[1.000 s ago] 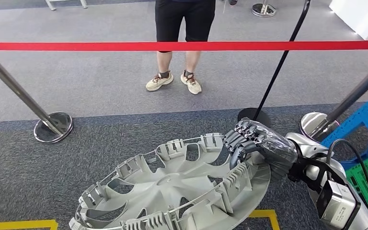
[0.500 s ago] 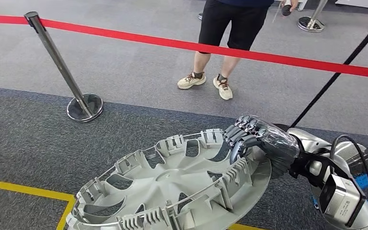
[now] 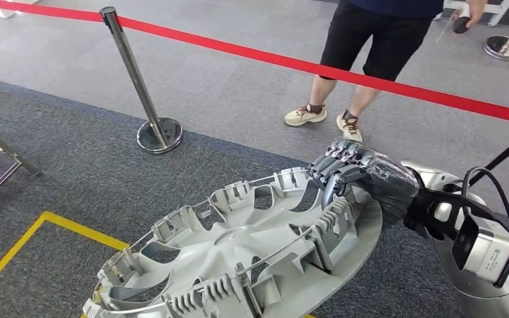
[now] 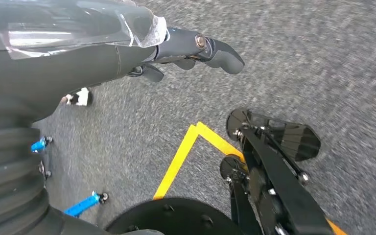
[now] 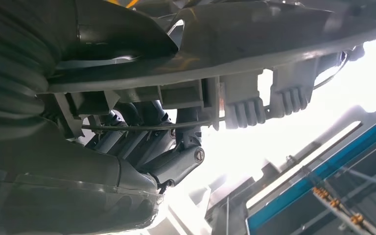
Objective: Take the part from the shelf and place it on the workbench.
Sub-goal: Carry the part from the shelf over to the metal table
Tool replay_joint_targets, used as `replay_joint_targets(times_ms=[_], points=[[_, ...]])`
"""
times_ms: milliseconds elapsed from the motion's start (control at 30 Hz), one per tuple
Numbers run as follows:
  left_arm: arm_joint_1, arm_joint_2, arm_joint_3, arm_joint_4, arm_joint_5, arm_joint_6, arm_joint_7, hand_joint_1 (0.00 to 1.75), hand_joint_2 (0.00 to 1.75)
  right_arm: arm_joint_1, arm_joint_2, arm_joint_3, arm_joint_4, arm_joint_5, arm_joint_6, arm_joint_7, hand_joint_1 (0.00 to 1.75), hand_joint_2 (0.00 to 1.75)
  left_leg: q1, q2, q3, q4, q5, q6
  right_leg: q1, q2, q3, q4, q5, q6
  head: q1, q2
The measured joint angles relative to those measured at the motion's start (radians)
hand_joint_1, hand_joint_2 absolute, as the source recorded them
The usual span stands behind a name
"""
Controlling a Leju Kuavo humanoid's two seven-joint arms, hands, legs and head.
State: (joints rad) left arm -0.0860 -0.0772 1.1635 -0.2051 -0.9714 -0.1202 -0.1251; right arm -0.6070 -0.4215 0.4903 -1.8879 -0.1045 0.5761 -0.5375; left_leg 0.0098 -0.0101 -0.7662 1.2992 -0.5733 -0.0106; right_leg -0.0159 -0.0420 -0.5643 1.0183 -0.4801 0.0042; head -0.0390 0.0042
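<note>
The part is a large silver-grey wheel cover [image 3: 238, 258], inner side up with its clips showing, held low over the dark carpet. My right hand [image 3: 361, 179] grips its far right rim, fingers curled over the edge. In the right wrist view the fingers [image 5: 176, 161] wrap the cover's rim [image 5: 254, 44] next to a wire ring and clips. My left hand [image 4: 127, 44] hangs over the carpet with its fingers stretched out and nothing in them.
A red rope barrier [image 3: 272, 58] runs across ahead, hung on a chrome post [image 3: 136, 83] with a round base [image 3: 159, 134]. A person [image 3: 378, 40] stands just beyond it. Yellow floor tape [image 3: 33, 242] marks a corner at lower left. A blue shelf frame [image 5: 323, 166] is behind.
The whole picture has shifted right, so the camera has turned left. The post, rope and person slid across the view. The wheel cover stays in my right hand's grip.
</note>
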Motion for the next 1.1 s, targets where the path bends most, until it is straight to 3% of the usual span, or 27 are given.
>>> replay_joint_targets(times_ms=[33,67,133,200,267,300,367,433,500,533,567,600,667,733,800,867,933,1000,1033,1067,1100], points=[[0.001,0.0,0.0,0.0,-0.001,0.0,0.0,0.0,1.75,0.0,0.0,0.002,0.0,-0.001,0.0,0.001,1.75,1.75,0.0,0.002,0.003,-0.006,0.012,0.001,0.001,-0.015,0.001,0.0,-0.001,0.0,0.0,0.0],[0.002,0.0,0.0,0.0,-0.002,0.0,0.0,0.0,1.75,0.0,-0.001,0.002,0.0,-0.003,-0.001,0.002,1.75,1.75,0.0,0.008,0.03,-0.054,0.04,0.002,0.001,-0.028,0.002,0.0,-0.002,0.001,0.0,0.0],[0.001,0.001,0.0,0.0,-0.002,0.0,0.0,0.0,1.75,0.0,-0.004,0.002,0.0,-0.007,-0.002,0.001,1.75,1.75,-0.006,0.05,0.11,-0.197,0.093,0.008,0.004,-0.051,0.007,0.001,-0.007,0.006,0.0,0.0],[-0.002,0.001,0.0,0.0,-0.003,0.0,0.0,0.0,1.75,-0.001,-0.011,0.001,0.0,-0.011,-0.003,-0.002,1.75,1.75,-0.015,0.078,0.153,-0.272,0.109,0.019,0.009,-0.07,0.01,0.001,-0.012,0.015,0.001,0.0],[0.0,0.002,0.0,0.0,-0.004,0.001,0.0,0.0,1.75,-0.002,-0.016,0.0,0.0,-0.013,-0.004,-0.004,1.75,1.75,-0.018,0.059,0.153,-0.277,0.109,0.03,0.009,-0.089,0.015,-0.001,-0.014,0.024,0.002,0.0],[0.001,0.003,0.0,0.0,-0.004,0.001,0.0,0.0,1.75,-0.002,-0.018,-0.001,0.0,-0.013,-0.004,-0.004,1.75,1.75,-0.016,0.048,0.155,-0.279,0.111,0.035,0.007,-0.086,0.017,0.001,-0.018,0.03,0.002,0.0],[0.001,0.004,0.0,0.0,-0.006,0.002,0.0,0.0,1.75,-0.001,-0.023,-0.003,-0.002,-0.012,-0.007,-0.006,1.75,1.75,-0.009,0.025,0.159,-0.284,0.115,0.046,0.001,-0.037,0.002,0.045,-0.048,0.039,0.006,0.0],[-0.003,0.005,0.0,0.0,-0.009,0.003,0.0,0.0,1.75,0.006,-0.028,-0.004,-0.003,-0.009,-0.012,-0.007,1.75,1.75,-0.004,0.0,0.161,-0.285,0.116,0.053,-0.003,0.021,-0.057,0.168,-0.105,0.045,0.011,0.0],[-0.003,0.005,0.0,0.0,-0.011,0.003,0.0,0.0,1.75,0.018,-0.03,-0.004,-0.004,-0.001,-0.018,-0.005,1.75,1.75,-0.004,-0.028,0.161,-0.285,0.116,0.054,-0.003,0.034,-0.117,0.28,-0.138,0.048,0.013,0.0],[-0.002,0.005,0.0,0.0,-0.011,0.003,0.0,0.0,1.75,0.024,-0.03,-0.004,-0.004,0.003,-0.02,-0.004,1.75,1.75,-0.004,-0.043,0.162,-0.284,0.116,0.054,-0.003,0.036,-0.126,0.288,-0.128,0.047,0.013,0.0],[-0.002,0.005,0.0,0.0,-0.011,0.003,0.0,0.0,1.75,0.029,-0.031,-0.004,-0.005,0.007,-0.021,-0.004,1.75,1.75,-0.003,-0.058,0.163,-0.284,0.116,0.053,-0.004,0.038,-0.115,0.255,-0.101,0.045,0.013,0.0],[-0.001,0.005,0.0,0.0,-0.011,0.003,0.0,0.0,1.75,0.032,-0.032,-0.005,-0.007,0.008,-0.022,-0.004,1.75,1.75,-0.002,-0.073,0.164,-0.283,0.116,0.052,-0.006,0.05,-0.086,0.189,-0.062,0.044,0.014,0.0],[-0.002,0.005,0.0,0.0,-0.011,0.003,0.0,0.0,1.75,0.037,-0.036,-0.009,-0.011,0.009,-0.023,-0.01,1.75,1.75,-0.002,-0.102,0.161,-0.28,0.116,0.043,-0.014,0.105,-0.027,0.057,-0.013,0.043,0.013,0.0],[-0.002,0.006,0.0,0.0,-0.011,0.003,0.0,0.0,1.75,0.046,-0.044,-0.014,-0.013,0.008,-0.023,-0.02,1.75,1.75,0.0,-0.128,0.151,-0.279,0.12,0.028,-0.017,0.138,-0.006,0.008,-0.008,0.039,0.012,0.0],[0.001,0.007,0.0,0.0,-0.011,0.004,-0.001,0.0,1.75,0.053,-0.052,-0.02,-0.014,0.007,-0.021,-0.031,1.75,1.75,0.005,-0.141,0.143,-0.281,0.125,0.015,-0.014,0.115,-0.004,0.004,-0.006,0.029,0.012,0.0],[0.003,0.007,0.0,0.0,-0.011,0.004,0.0,0.0,1.75,0.057,-0.06,-0.027,-0.014,0.004,-0.019,-0.044,1.75,1.75,0.002,-0.087,0.123,-0.251,0.105,0.007,-0.014,0.085,0.0,0.0,-0.004,0.015,0.006,0.0],[0.0,0.006,0.0,0.001,-0.011,0.004,0.0,0.0,1.75,0.06,-0.07,-0.035,-0.014,0.002,-0.016,-0.053,1.75,1.75,-0.001,-0.015,0.067,-0.143,0.049,0.004,-0.01,0.053,0.002,-0.001,-0.006,0.005,-0.001,0.0],[-0.002,0.004,0.0,0.001,-0.011,0.004,0.0,0.0,1.75,0.063,-0.076,-0.037,-0.014,0.001,-0.011,-0.057,1.75,1.75,0.001,0.003,0.006,-0.02,0.004,0.002,-0.006,0.021,0.002,-0.001,-0.008,0.001,-0.002,0.0],[-0.001,0.004,0.0,0.001,-0.011,0.004,0.0,0.0,1.75,0.064,-0.077,-0.037,-0.014,0.001,-0.009,-0.057,1.75,1.75,0.001,0.005,-0.004,0.0,0.005,0.003,-0.005,0.006,0.003,-0.001,-0.009,0.001,-0.002,0.0],[0.001,0.004,0.0,0.001,-0.011,0.004,0.0,0.0,1.75,0.065,-0.077,-0.037,-0.014,0.001,-0.008,-0.057,1.75,1.75,0.0,0.007,0.008,-0.02,0.024,0.004,-0.004,-0.008,0.004,-0.001,-0.01,0.001,-0.002,0.0],[0.001,0.005,0.0,0.001,-0.011,0.004,0.0,0.0,1.75,0.065,-0.077,-0.037,-0.014,0.001,-0.008,-0.057,1.75,1.75,-0.001,0.015,0.04,-0.08,0.054,0.007,-0.003,-0.022,0.006,-0.001,-0.012,0.002,-0.002,0.0]])
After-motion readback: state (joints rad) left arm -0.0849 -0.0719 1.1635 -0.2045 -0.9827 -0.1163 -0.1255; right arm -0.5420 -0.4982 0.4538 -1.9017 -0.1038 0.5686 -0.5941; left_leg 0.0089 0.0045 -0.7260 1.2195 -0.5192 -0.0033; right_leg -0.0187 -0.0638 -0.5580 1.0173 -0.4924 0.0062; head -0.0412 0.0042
